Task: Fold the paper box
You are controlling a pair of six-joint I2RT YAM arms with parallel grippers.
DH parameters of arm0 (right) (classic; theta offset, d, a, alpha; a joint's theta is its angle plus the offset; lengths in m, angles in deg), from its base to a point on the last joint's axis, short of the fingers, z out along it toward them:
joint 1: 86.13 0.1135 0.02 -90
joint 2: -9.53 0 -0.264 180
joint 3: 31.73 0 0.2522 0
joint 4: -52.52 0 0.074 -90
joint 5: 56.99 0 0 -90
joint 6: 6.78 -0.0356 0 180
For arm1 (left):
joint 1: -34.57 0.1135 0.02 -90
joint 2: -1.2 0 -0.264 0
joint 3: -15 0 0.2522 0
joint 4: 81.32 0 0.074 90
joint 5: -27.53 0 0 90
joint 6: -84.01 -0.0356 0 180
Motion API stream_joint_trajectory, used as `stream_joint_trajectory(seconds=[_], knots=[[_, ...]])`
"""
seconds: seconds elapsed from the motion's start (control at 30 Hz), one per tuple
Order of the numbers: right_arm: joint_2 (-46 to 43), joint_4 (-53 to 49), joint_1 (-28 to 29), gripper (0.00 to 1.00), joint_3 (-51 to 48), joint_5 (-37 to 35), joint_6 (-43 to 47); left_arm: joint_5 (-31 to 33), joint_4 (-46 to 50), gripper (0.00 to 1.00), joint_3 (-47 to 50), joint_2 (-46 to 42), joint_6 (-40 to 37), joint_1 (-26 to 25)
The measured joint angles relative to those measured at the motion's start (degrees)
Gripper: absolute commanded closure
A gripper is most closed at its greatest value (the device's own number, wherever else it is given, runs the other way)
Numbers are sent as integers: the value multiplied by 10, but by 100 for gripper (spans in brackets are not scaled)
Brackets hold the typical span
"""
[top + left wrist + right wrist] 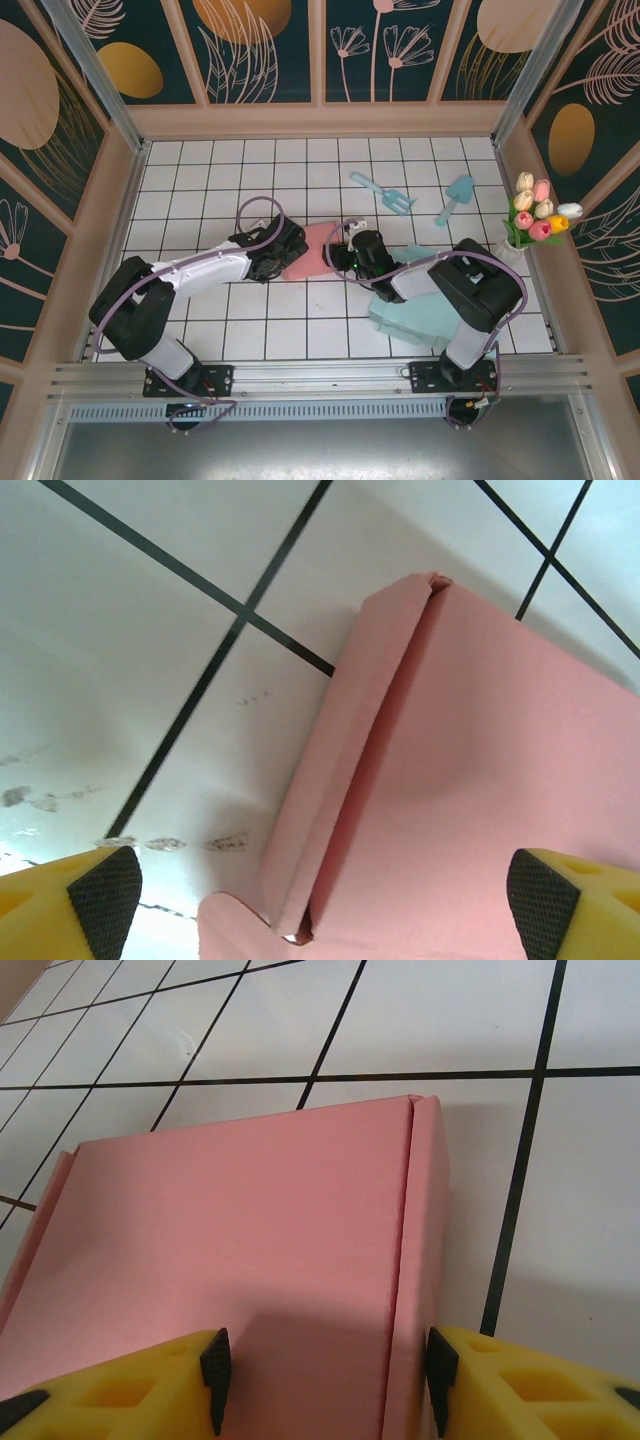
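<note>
White tiled tabletop, pink paper box between wide-spread left fingers, under half-spread right fingers.

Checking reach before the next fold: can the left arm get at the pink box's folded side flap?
Probably yes: the left tool is open and straddles the side flap of the pink box, with nothing in between.

No text, label, brand or number can be read on the pink paper box, the tiled counter or the flower-patterned walls.
</note>
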Motion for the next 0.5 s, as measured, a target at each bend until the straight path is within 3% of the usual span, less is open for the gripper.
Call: stream_joint_trajectory(seconds=[0.5], knots=[[0, 2, 0, 44, -2, 1, -2, -48, -31, 5, -5, 42, 27, 0]])
